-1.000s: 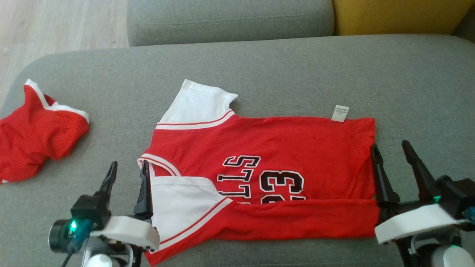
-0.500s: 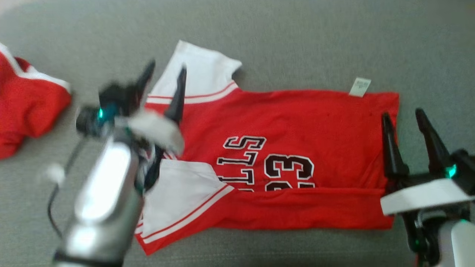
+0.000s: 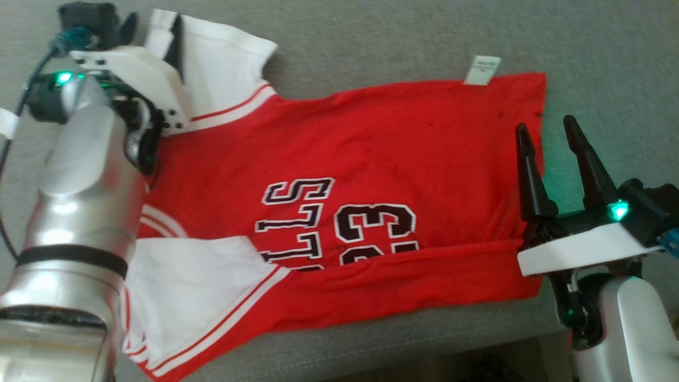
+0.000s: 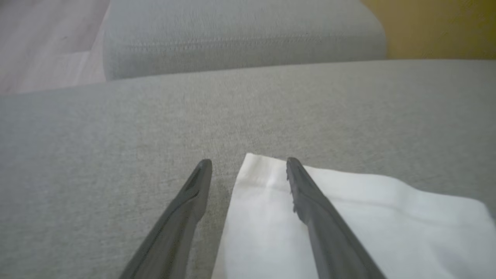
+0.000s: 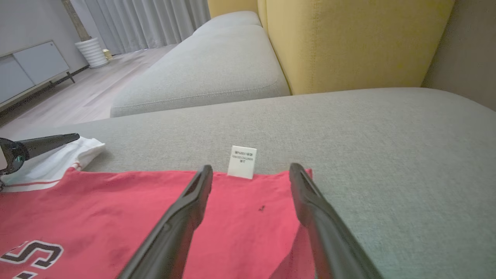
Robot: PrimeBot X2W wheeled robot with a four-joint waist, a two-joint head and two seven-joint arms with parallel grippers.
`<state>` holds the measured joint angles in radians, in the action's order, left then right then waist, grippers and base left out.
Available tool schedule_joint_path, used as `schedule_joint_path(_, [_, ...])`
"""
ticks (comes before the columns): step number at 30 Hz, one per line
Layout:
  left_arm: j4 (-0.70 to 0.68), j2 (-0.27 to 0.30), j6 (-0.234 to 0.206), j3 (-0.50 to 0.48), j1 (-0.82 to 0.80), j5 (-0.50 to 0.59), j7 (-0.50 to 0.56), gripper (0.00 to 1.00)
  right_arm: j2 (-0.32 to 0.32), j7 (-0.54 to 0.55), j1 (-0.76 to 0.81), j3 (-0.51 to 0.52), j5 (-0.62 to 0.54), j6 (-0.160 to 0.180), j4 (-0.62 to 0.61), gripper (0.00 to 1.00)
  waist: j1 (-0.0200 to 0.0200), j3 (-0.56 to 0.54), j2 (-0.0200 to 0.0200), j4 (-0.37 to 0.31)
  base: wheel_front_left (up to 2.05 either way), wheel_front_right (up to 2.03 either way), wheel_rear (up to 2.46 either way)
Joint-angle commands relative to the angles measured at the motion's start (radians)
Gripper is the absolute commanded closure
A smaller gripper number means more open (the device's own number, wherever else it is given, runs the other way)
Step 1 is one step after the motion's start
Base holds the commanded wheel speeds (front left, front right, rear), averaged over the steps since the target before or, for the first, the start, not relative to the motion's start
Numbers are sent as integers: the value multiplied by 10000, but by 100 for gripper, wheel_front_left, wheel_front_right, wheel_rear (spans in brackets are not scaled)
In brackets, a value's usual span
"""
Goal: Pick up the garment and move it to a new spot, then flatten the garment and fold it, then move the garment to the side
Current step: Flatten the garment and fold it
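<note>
A red jersey with white sleeves and the number 23 lies spread on the grey sofa cushion, its front strip folded over. My left gripper is open at the far white sleeve. In the left wrist view the left gripper straddles the corner of that sleeve, one finger over the cloth and one over bare cushion. My right gripper is open over the jersey's hem edge. In the right wrist view the right gripper hangs above the red cloth, close to a white label.
The cushion's front edge runs just below the jersey. A yellow backrest and a second grey cushion lie beyond. Wooden floor is at the far left. The near white sleeve lies folded onto the jersey.
The head camera has tipped down and the picture has shifted. My left arm has reached forward from the near sleeve to the far white sleeve. The right gripper stays open at the hem.
</note>
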<state>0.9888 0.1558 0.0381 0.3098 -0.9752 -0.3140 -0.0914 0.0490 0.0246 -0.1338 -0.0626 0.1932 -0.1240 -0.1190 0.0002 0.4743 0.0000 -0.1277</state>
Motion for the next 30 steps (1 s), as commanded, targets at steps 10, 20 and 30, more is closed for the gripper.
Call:
schedule_joint_path(10, [1770,246,233,-235,-809,-283,-307,100,23,-200,-398,220,167,-67,112,0,-2,244,0,-300,0,0,0])
schedule_joint_path(20, [2250,-140,512,91,-1061,-227,-1336,100,106,213,-831,680,129,-67,207,0,-2,-77,0,132,0,0,0])
schedule_joint_path(30, [1862,-321,457,104,-1265,-228,-1692,100,934,1525,-2487,889,651,-67,2474,0,-2,-134,0,508,0,0,0])
